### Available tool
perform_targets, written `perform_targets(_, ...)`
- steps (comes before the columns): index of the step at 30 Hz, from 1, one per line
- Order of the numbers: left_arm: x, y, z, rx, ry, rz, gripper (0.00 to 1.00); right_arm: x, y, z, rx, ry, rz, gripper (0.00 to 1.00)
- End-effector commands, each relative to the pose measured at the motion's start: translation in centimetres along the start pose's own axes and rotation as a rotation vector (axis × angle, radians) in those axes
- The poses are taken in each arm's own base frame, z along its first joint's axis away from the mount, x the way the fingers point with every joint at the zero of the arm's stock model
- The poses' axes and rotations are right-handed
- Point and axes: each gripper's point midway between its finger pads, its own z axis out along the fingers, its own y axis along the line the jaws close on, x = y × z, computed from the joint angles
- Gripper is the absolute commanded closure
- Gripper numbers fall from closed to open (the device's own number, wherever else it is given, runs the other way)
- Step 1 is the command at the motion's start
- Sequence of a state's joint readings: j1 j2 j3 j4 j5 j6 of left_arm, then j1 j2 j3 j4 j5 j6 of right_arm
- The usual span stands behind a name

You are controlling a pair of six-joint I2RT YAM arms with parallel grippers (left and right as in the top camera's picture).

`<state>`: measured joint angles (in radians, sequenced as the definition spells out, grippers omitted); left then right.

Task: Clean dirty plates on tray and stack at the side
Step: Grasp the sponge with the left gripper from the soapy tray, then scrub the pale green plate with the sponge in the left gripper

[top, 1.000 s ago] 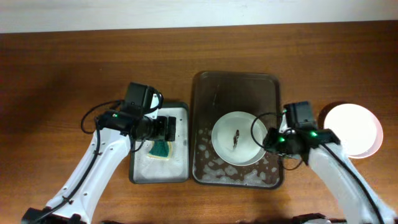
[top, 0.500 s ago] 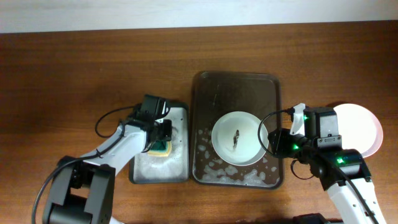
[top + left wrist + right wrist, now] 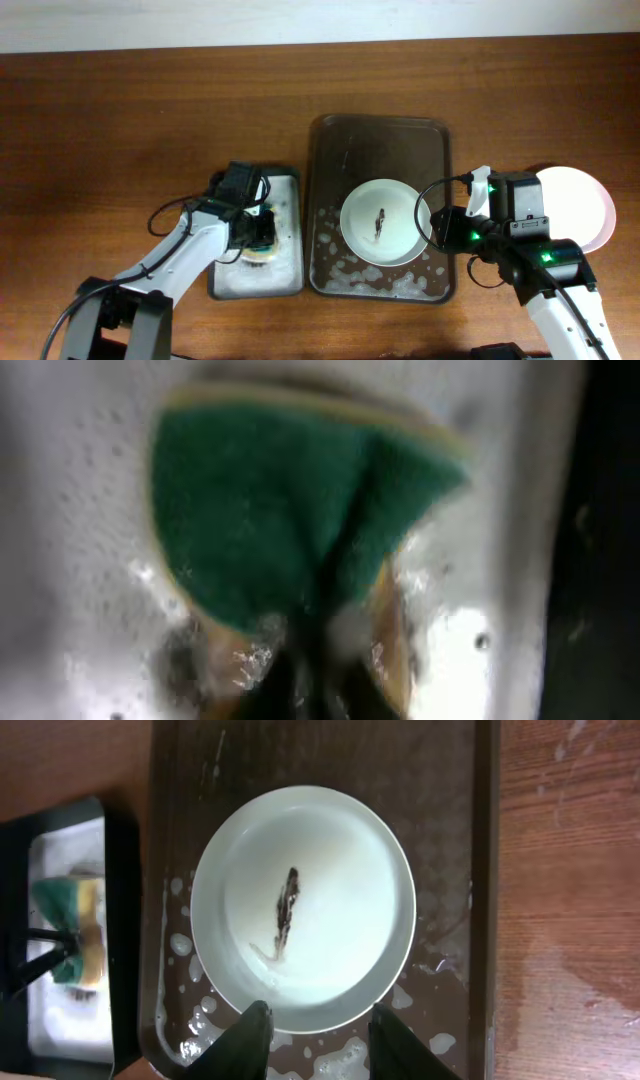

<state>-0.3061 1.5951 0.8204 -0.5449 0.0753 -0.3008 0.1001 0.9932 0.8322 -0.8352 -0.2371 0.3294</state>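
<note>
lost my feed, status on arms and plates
Left gripper shut on sponge, in grey tray. Right gripper part open, well above white plate. Plate on brown tray, smear uncleaned. Nothing blocking.

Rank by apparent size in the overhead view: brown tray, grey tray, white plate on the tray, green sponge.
Largest to smallest:
brown tray
grey tray
white plate
green sponge, partly hidden under the left gripper
</note>
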Motion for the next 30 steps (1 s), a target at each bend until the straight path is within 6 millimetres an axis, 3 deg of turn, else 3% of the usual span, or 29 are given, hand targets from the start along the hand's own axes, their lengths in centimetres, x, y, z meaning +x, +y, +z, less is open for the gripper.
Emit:
perform_targets(1, 1.5, 0.3, 0.7, 0.001, 0.041, -0.017, 1.00, -0.3, 0.1, -0.2, 0.005, -0.013, -0.015, 0.66)
perform_targets(2, 1.1, 0.1, 0.1, -0.001, 0.049, -0.018, 1.00, -0.6, -0.8, -0.1, 0.054, -0.024, -0.013, 0.56)
perform_targets(3, 0.5, -0.1, -0.8, -0.002, 0.051, -0.017, 1.00, -0.7, -1.6, 0.1, 0.101, -0.024, -0.010, 0.55)
perform_targets(6, -3.2, -1.8, -6.3, 0.007, 0.030, -0.002, 1.00, 0.3, -2.8, 2.6, 0.147, 0.081, 0.021, 0.55)
perform_targets(8, -4.7, -2.7, -9.1, 0.013, 0.015, 0.008, 1.00, 1.2, -3.3, 4.3, 0.163, 0.157, 0.057, 0.62)
perform_targets(10, -5.2, -3.6, -9.7, 0.043, 0.005, 0.018, 1.00, 1.5, -4.0, 5.6, 0.190, 0.191, 0.063, 0.61)
perform_targets(15, -5.1, -12.3, -10.0, 0.281, -0.049, 0.139, 1.00, 2.6, -5.8, 10.4, 0.236, 0.299, 0.078, 0.62)
perform_targets(16, -5.3, -13.9, -9.9, 0.307, -0.072, 0.151, 1.00, 3.1, -6.2, 11.6, 0.244, 0.325, 0.080, 0.67)
perform_targets(18, -5.0, -17.4, -9.2, 0.355, -0.092, 0.194, 1.00, 3.8, -6.9, 13.3, 0.255, 0.361, 0.083, 0.91)
perform_targets(19, -4.3, -19.2, -8.0, 0.373, -0.078, 0.205, 1.00, 3.7, -7.0, 13.6, 0.255, 0.357, 0.082, 0.96)
perform_targets(23, -2.6, -22.8, -4.0, 0.395, -0.026, 0.214, 1.00, 3.5, -7.1, 13.6, 0.263, 0.347, 0.079, 0.96)
perform_targets(25, -1.0, -26.0, -1.5, 0.496, 0.039, 0.238, 1.00, 3.5, -7.1, 13.5, 0.264, 0.350, 0.080, 0.96)
perform_targets(30, 1.5, -26.6, 5.0, 0.468, 0.146, 0.181, 1.00, 3.8, -7.2, 13.4, 0.268, 0.361, 0.082, 0.96)
